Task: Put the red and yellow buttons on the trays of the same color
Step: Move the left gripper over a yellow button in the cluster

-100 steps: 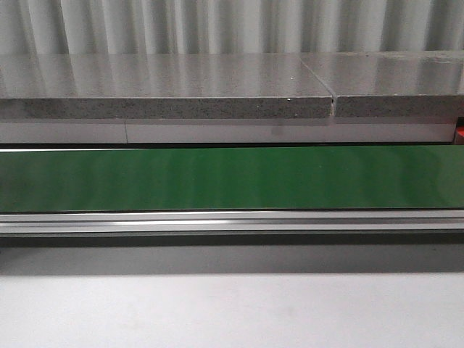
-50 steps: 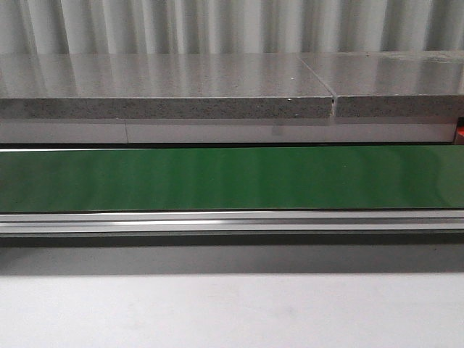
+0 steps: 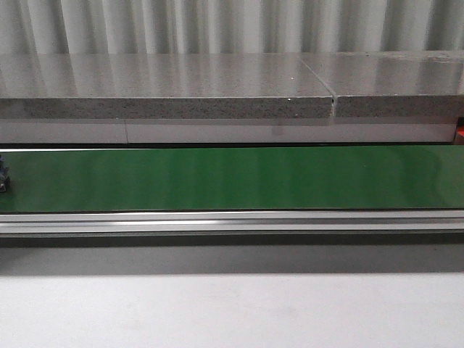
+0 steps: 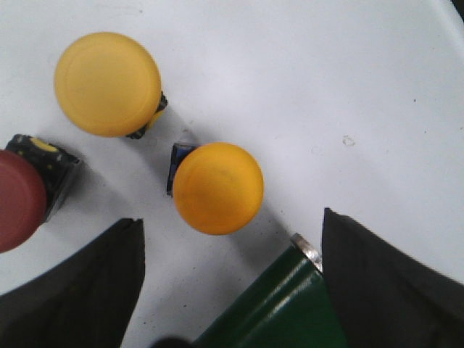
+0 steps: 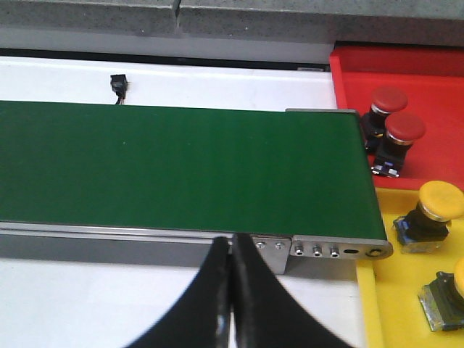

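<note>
In the left wrist view, two yellow buttons (image 4: 217, 187) (image 4: 107, 83) and a red button (image 4: 18, 199) stand on the white table beside the end of the green belt (image 4: 290, 304). My left gripper (image 4: 230, 221) hangs open above them, with the nearer yellow button just ahead of its fingertips and nothing between them. The right wrist view has a red tray (image 5: 428, 76) holding two red buttons (image 5: 388, 100) (image 5: 404, 129) and a yellow tray (image 5: 406, 290) holding two yellow buttons (image 5: 441, 201) (image 5: 458, 279). My right gripper (image 5: 230, 238) is shut and empty at the belt's near rail.
The green conveyor belt (image 3: 232, 177) runs across the front view, with a grey stone ledge (image 3: 167, 109) behind it and white table in front. A small grey object (image 3: 3, 177) shows at the belt's left edge. A small black part (image 5: 118, 85) lies behind the belt.
A small grey object has come into the front view at the left edge of the belt. Nothing else there differs.
</note>
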You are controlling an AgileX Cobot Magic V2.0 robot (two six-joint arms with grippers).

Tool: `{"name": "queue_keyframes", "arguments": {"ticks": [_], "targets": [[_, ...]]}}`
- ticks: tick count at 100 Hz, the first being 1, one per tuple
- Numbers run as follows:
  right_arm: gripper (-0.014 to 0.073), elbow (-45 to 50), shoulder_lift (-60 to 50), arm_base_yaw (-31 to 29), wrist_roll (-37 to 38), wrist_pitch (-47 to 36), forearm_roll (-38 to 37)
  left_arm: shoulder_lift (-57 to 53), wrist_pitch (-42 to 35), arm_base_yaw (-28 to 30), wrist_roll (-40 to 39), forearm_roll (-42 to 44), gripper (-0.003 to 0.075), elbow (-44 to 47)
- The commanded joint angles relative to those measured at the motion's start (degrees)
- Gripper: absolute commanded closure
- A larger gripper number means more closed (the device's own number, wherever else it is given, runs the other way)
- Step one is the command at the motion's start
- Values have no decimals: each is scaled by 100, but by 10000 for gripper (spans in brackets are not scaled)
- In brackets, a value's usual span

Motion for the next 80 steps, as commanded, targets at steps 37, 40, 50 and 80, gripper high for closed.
{"name": "queue_keyframes", "arguments": {"ticks": [37, 40, 50, 80], "targets": [[661, -137, 24, -5, -39, -400, -3, 278, -15, 10, -62, -143, 230, -538], [661, -137, 24, -5, -39, -400, -3, 302, -15, 10, -62, -143, 230, -538], [661, -137, 24, -5, -39, -400, -3, 326, -38, 10, -62, -143, 248, -538], [661, -137, 24, -5, -39, -400, -3, 326, -14, 10, -62, -90, 413, -538]]}}
